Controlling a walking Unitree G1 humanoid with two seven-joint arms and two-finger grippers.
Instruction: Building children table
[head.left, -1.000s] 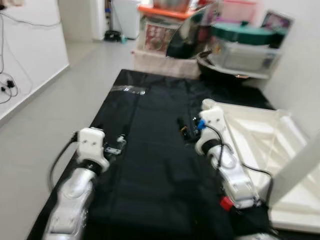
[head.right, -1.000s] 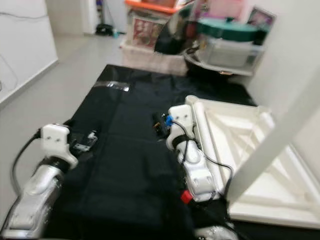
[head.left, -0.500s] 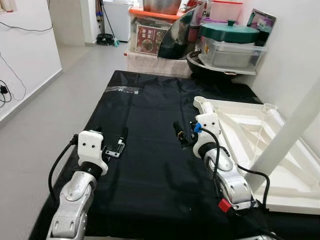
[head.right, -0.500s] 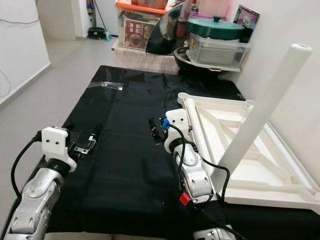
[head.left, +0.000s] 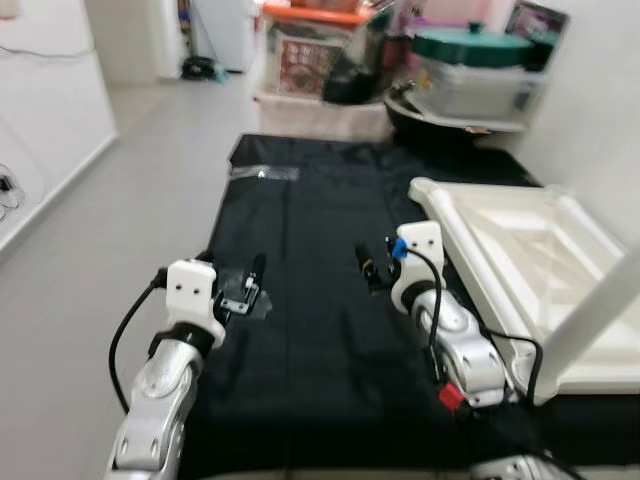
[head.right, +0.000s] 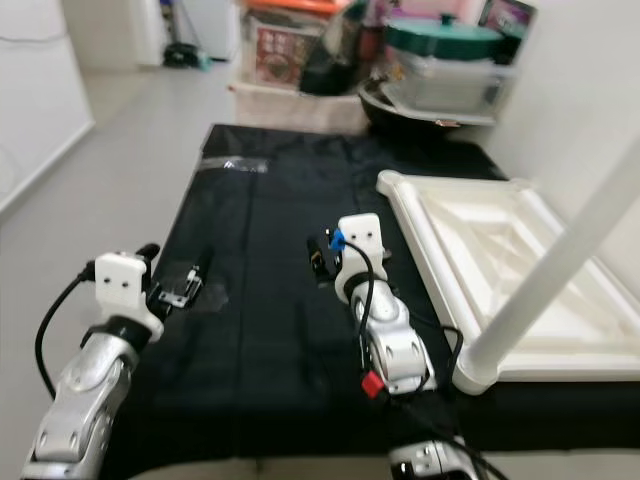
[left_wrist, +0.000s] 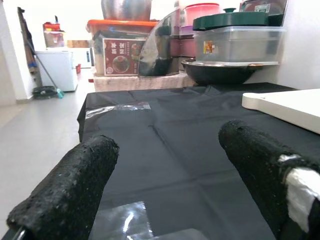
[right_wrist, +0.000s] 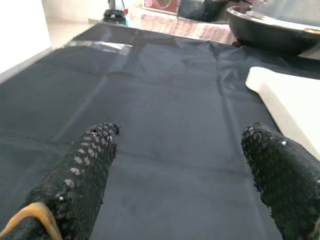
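Note:
A white children's table top (head.left: 530, 250) lies upside down on the right part of a black sheet (head.left: 310, 220) spread over a table. One white leg (head.right: 560, 250) stands up from its near corner. My left gripper (head.left: 245, 283) hovers low over the sheet's left side, open and holding nothing, with its black fingers (left_wrist: 70, 185) wide apart. Pieces of clear tape lie just under it. My right gripper (head.left: 368, 270) sits over the middle of the sheet, just left of the white table top's edge (right_wrist: 290, 100), and is open and holding nothing.
A strip of clear tape lies at the sheet's far left. Behind the sheet stand a black wok (head.left: 440, 120), a green-lidded tub (head.left: 470, 50) and an orange-lidded box (head.left: 310, 55). Grey floor (head.left: 110, 230) runs along the left towards a white wall.
The whole picture has shifted and gone slightly blurred, so the camera has moved. Both arms have moved over the sheet and both grippers stay open.

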